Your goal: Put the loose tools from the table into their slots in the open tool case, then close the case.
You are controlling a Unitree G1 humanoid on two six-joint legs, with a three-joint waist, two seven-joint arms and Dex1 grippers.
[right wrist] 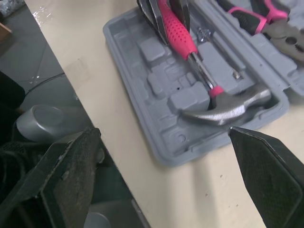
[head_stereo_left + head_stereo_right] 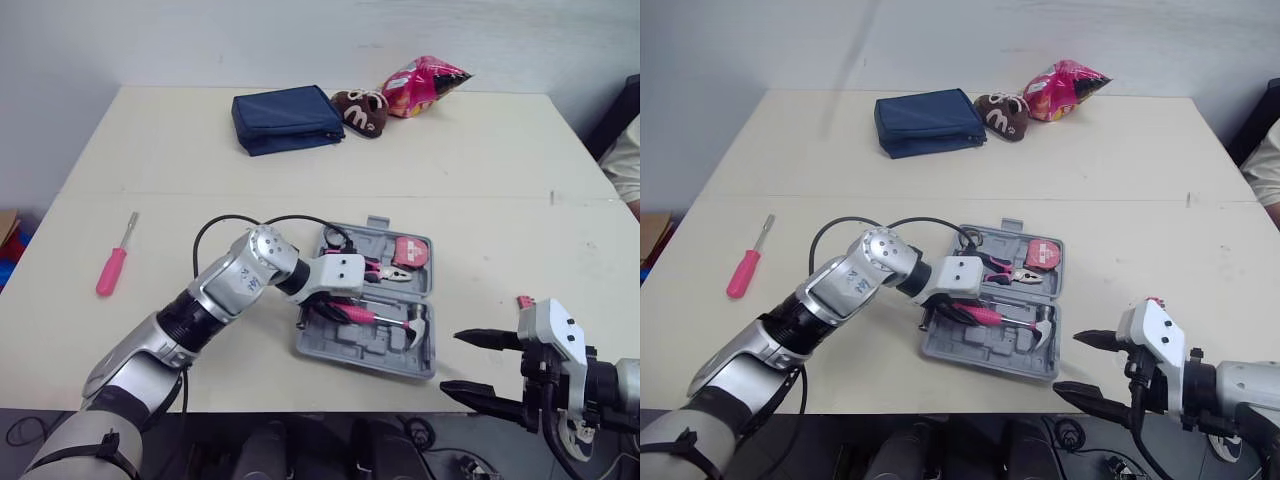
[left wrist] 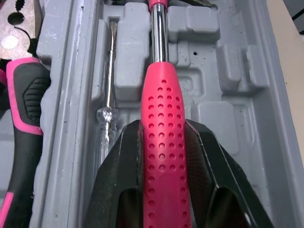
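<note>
Left tool (image 3: pixel 164 127) grips hammer (image 1: pixel 183 38), hiding handle's end.

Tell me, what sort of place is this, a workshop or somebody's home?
Likely a plain office or lab room, not a workshop: a bare wall, one pale table, and on it things like a small tool case, a blue pouch and a snack bag.

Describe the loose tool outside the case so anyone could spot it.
On the cream table, look to the robot's left of the open grey plastic tool case. The pink-handled screwdriver with a thin metal shaft lies there alone on bare tabletop, outside the case.
</note>
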